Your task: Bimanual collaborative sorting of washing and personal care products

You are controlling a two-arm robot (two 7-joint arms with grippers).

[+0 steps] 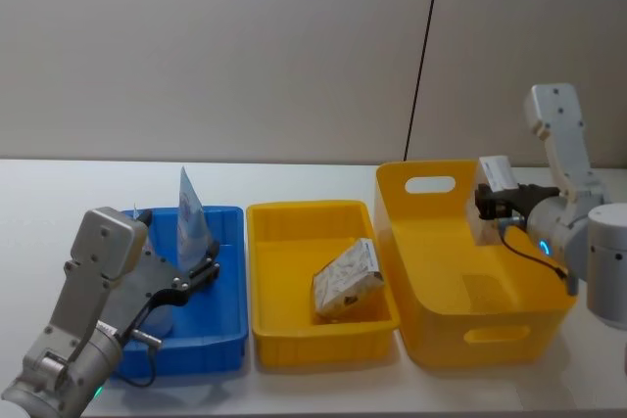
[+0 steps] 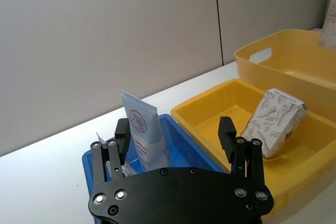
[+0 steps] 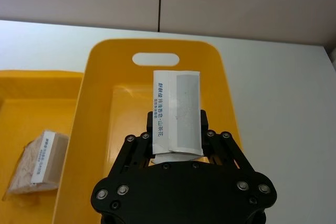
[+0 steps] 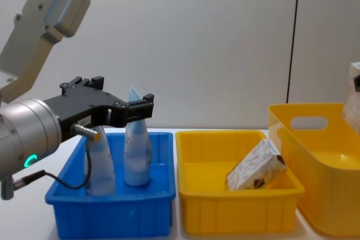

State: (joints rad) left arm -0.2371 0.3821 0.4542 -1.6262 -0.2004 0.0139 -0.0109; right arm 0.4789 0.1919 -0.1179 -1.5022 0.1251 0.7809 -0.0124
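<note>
Right gripper (image 1: 487, 205) pinches a small cream cardboard carton (image 3: 177, 103), frame right.
Best released into the deep yellow plastic tub (image 1: 490, 335) below (left gripper (image 2: 176, 135), spread, hovers over pale squeeze tubes (image 4: 136, 150), lower left).

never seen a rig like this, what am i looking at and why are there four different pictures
This is a two-armed robot sorting toiletries on a white table. Four cameras catch the same moment: one on its head looking down, one on its chest looking across, and one on each wrist.

On the table stand a blue bin with pale tubes upright in it, a yellow tray holding a leaf-patterned carton, and a big yellow basket.

The left gripper is open over the blue bin, close to the tubes. The right gripper is shut on a second carton, held over the basket.
</note>
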